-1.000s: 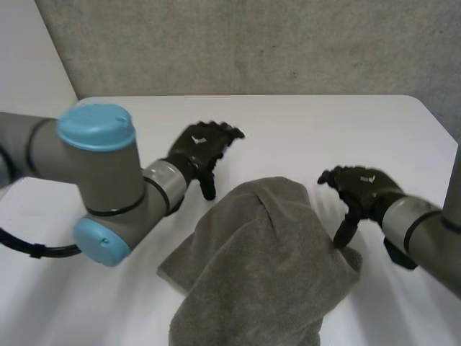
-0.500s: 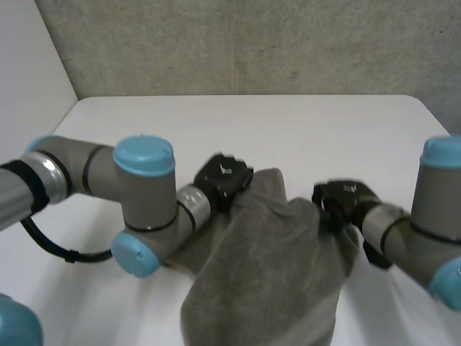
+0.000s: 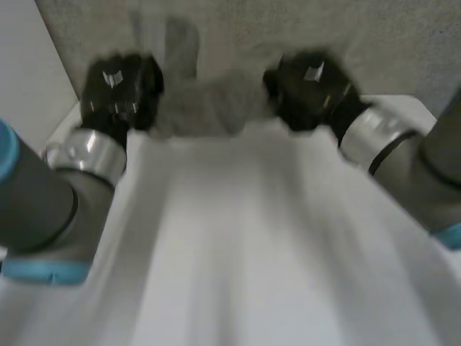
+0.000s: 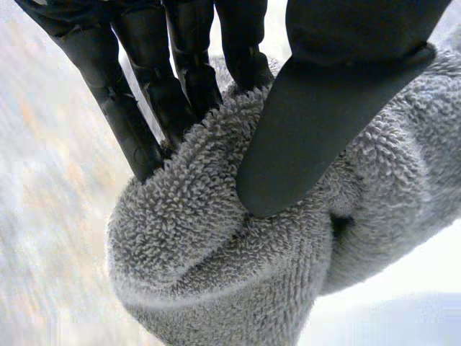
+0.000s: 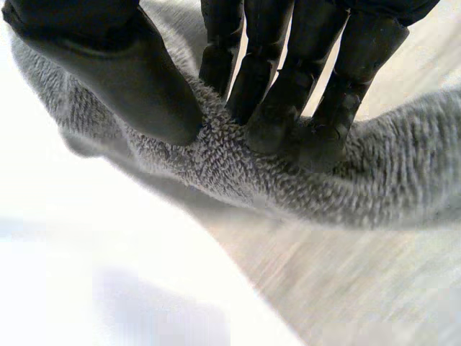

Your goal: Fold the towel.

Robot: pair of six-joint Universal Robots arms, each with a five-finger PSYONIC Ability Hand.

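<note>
**Grey terry towel (image 3: pixel 209 108) held high between both hands**

Nearest, the black left hand (image 3: pixel 119 86) pinches a bunched end of the cloth between its fingers (image 4: pixel 180 94) and thumb. The black right hand (image 3: pixel 310 83) clamps an edge the same way. The hands stand apart and raised, so the towel spans the gap between them, clear of the white table (image 3: pixel 252 238) below. This is probably to let it spread open before it is laid flat for a fold. Beyond the table stands a grey wall (image 3: pixel 403 43).

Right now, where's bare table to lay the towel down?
The white table between left arm and right arm, nearer than the hands, is bare. Crowded between left hand and right hand, each pinching the grey towel.
</note>
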